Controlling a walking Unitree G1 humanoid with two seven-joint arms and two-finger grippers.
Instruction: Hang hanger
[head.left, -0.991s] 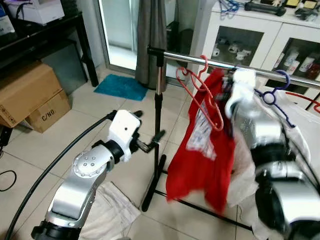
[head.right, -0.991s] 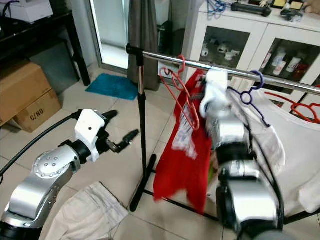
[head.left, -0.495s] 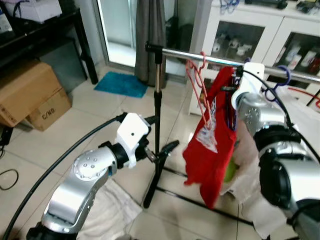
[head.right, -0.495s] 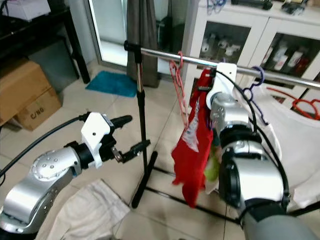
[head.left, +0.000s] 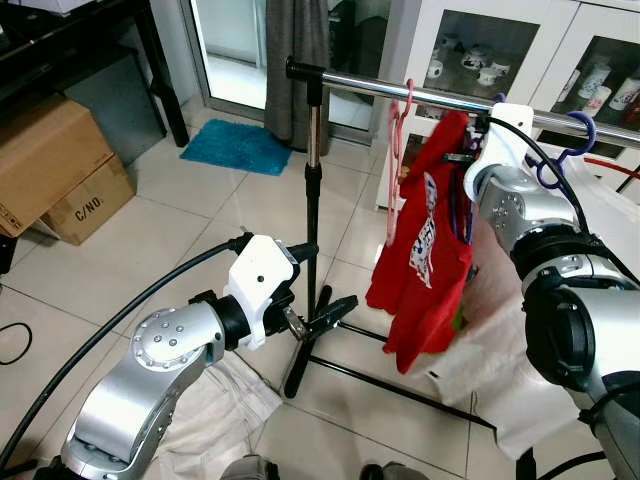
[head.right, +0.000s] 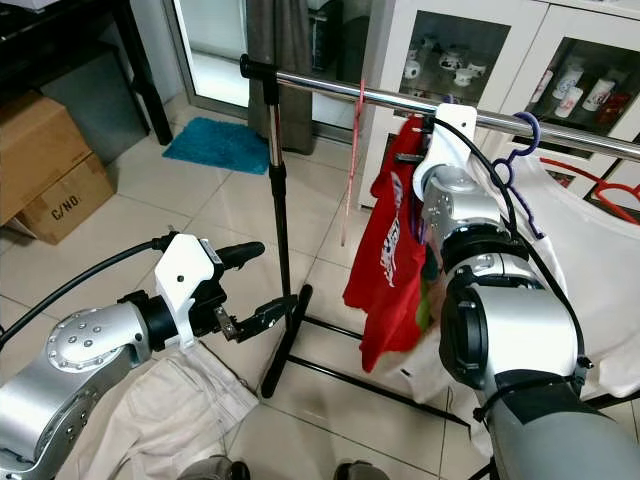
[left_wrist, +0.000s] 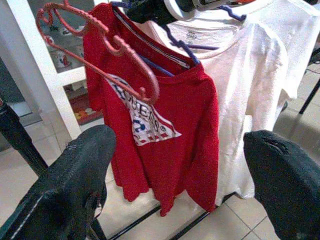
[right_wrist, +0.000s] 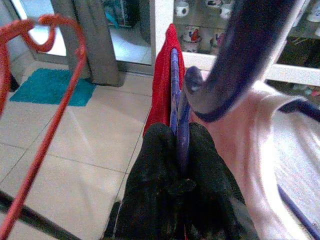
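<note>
Tiled floor (head.left: 200, 240) runs under a metal clothes rail (head.left: 400, 95) in the upper middle of the frame. On it hangs a red shirt (head.left: 425, 250) on a purple hanger (right_wrist: 176, 100). The right end effector (right_wrist: 179, 150) is closed on that hanger, just under the rail. Low in the frame, the left end effector (head.left: 325, 290) is open and holds nothing. An empty red hanger (left_wrist: 100, 50) hangs beside the shirt.

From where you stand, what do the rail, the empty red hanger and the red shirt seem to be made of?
The rail looks like polished metal: it is silvery with bright reflections. The empty red hanger seems moulded plastic, with a thin, matte, notched frame, though coated wire is possible. The red shirt is soft knit cloth, probably cotton: it drapes in folds and carries a print.
</note>
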